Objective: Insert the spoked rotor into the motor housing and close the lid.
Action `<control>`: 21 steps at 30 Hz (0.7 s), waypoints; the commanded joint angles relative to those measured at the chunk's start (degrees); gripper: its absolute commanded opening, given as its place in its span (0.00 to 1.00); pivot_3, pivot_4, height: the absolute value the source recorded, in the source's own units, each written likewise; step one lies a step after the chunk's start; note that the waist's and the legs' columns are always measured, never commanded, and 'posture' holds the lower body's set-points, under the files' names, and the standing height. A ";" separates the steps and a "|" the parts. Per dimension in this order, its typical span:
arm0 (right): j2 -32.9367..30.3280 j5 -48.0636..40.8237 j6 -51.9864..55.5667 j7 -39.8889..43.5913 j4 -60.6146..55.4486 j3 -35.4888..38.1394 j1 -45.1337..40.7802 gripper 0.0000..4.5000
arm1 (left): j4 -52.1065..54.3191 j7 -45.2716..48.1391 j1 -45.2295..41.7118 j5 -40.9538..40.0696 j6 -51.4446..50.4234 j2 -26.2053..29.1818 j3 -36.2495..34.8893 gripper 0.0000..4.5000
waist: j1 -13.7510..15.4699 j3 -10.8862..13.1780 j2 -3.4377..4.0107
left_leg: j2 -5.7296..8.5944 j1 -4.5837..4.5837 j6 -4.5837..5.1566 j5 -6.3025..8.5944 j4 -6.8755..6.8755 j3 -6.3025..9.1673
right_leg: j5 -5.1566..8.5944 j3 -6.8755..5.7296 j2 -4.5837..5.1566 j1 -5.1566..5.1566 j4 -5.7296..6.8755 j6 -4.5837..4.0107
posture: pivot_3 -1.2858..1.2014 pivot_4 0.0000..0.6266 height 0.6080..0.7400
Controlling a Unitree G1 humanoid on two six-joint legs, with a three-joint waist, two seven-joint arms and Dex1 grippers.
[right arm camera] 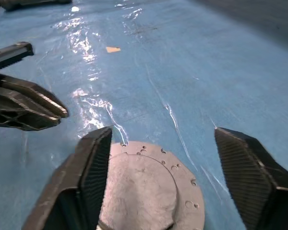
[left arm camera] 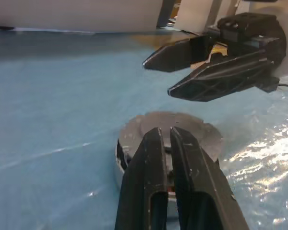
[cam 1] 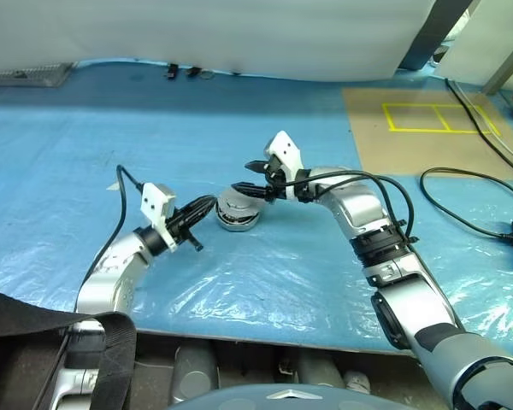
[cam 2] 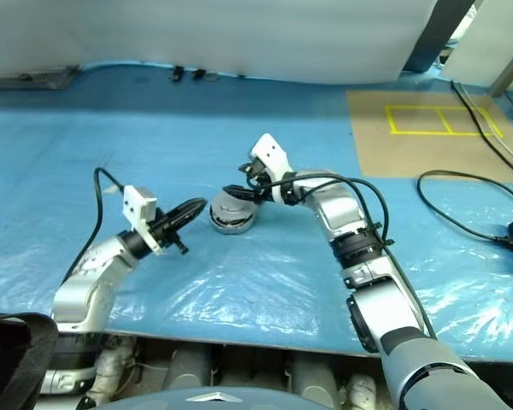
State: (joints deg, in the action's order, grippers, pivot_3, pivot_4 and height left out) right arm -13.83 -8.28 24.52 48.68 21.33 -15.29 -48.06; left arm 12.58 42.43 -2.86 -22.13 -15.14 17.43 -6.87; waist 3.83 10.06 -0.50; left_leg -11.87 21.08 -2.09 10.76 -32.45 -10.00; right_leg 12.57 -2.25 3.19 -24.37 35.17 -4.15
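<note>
The motor housing (cam 1: 238, 219) is a short silver cylinder standing on the blue sheet in the middle. A flat grey lid (right arm camera: 144, 187) with small holes lies on top of it. The spoked rotor is hidden. My right gripper (right arm camera: 163, 133) hovers just above the lid, open, its fingers (right arm camera: 93, 167) spread to either side of the disc with nothing between them. My left gripper (left arm camera: 165, 136) is shut and empty, pointing level at the housing's side from the left, a short way off it (cam 1: 209, 203).
The blue sheet (cam 1: 85, 145) is covered with crinkled clear plastic. A tan board with yellow tape (cam 1: 427, 120) lies at the back right. Black cables (cam 1: 470, 192) loop at the right. The table's front edge (cam 1: 265, 340) runs close below the arms.
</note>
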 commanded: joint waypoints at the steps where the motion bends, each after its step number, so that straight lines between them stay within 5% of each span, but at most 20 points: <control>1: 0.83 2.30 -1.79 0.20 2.77 -1.51 -1.81 0.99 | 6.01 -1.45 4.62 -0.94 1.83 0.27 -0.84 0.07 | -0.04 0.00 0.00 | 0.02 -0.02 0.00 0.00 0.01 0.00 | 0.00 0.01 0.01 0.01 0.00 0.00 | 0.52 0.24 1.00; 14: 4.18 4.35 -1.12 3.21 8.92 -3.40 -2.77 0.99 | 9.50 -4.50 9.41 -2.56 5.10 0.30 -1.67 0.07 | -0.11 0.03 0.03 | -0.01 -0.07 0.00 0.01 0.03 -0.03 | 0.00 0.05 -0.01 0.00 0.02 0.00 | 0.52 0.24 1.00; 21: 4.01 6.79 -3.56 3.31 9.00 -4.43 -1.67 0.67 | 10.42 -5.76 9.11 -2.90 4.33 0.93 -1.72 0.07 | -0.11 0.02 0.03 | -0.01 -0.11 0.01 0.01 0.00 -0.04 | 0.00 0.07 -0.01 0.01 0.08 0.00 | 0.52 0.24 1.00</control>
State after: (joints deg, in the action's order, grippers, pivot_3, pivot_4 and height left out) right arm -9.89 -2.25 21.99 51.74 30.64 -19.22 -49.74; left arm 20.73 37.02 6.70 -23.97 -11.26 17.83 -8.29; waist 3.72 10.08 -0.48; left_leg -11.87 20.95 -2.08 10.77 -32.46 -10.05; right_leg 12.57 -2.17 3.17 -24.36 35.26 -4.15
